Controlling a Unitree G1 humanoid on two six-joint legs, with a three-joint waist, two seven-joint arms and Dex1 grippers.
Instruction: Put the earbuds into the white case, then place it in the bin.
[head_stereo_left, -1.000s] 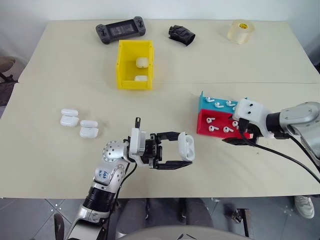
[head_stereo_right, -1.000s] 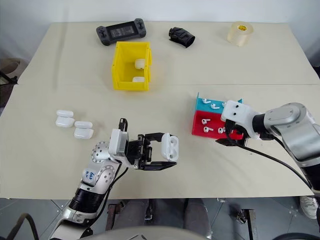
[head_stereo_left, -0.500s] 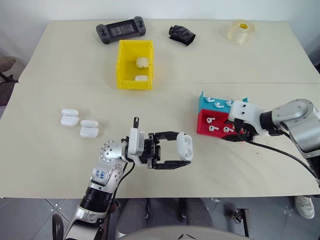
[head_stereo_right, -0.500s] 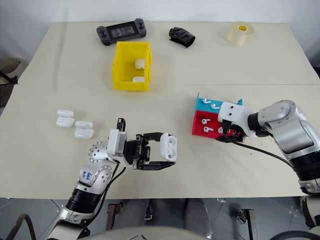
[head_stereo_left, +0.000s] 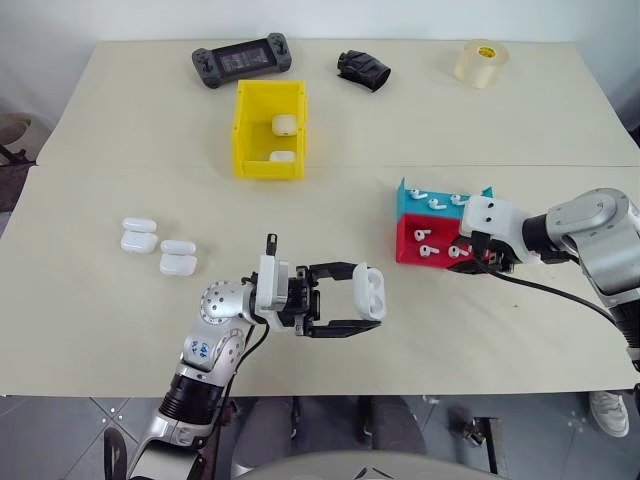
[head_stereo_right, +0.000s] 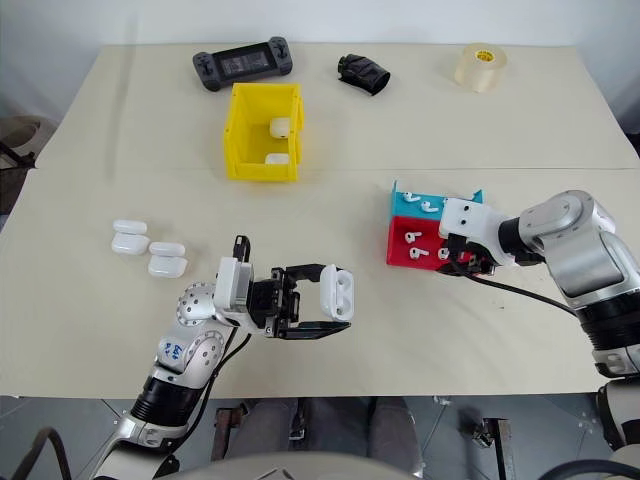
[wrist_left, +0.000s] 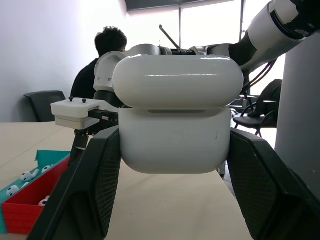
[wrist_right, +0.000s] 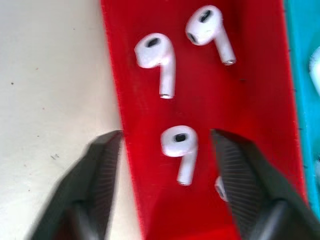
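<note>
While glossy, the rounded white case (wrist_left: 176, 120) looks smooth.

no legible text — no labels, brands, numbers

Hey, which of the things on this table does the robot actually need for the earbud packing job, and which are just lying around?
Needed: earbuds in the red tray and teal tray; white case held by the left gripper; yellow bin; right gripper over the red tray; spare cases.

Lying about: game controller, black bundle, tape roll.
</note>
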